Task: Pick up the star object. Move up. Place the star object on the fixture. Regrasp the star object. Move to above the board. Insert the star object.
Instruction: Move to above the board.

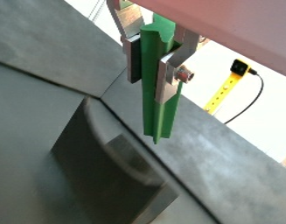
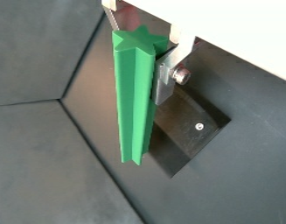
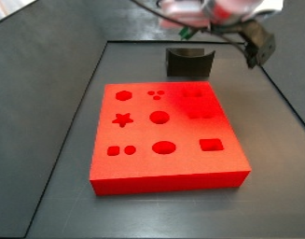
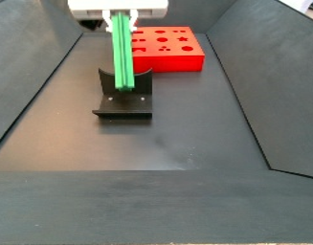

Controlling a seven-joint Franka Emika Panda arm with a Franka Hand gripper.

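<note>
My gripper [image 4: 118, 11] is shut on the star object [image 4: 122, 53], a bright green rod that slants down from the fingers. Both wrist views show the silver fingers [image 1: 169, 74] clamping the star object [image 2: 133, 96] near its upper end. The dark grey fixture [image 4: 124, 98] stands on the floor right under the rod's lower end; I cannot tell whether they touch. The fixture also shows in a wrist view [image 2: 186, 133] and a side view [image 3: 188, 62]. The red board [image 3: 167, 131] with its shape holes lies flat beyond the fixture [image 4: 167, 48]. In a side view the gripper [image 3: 207, 11] is at the top edge and the rod is clearly visible.
The dark grey tray floor [image 4: 159, 144] is ringed by sloping walls [image 4: 31, 86]. A yellow bracket [image 1: 233, 80] with a black cable lies outside the tray.
</note>
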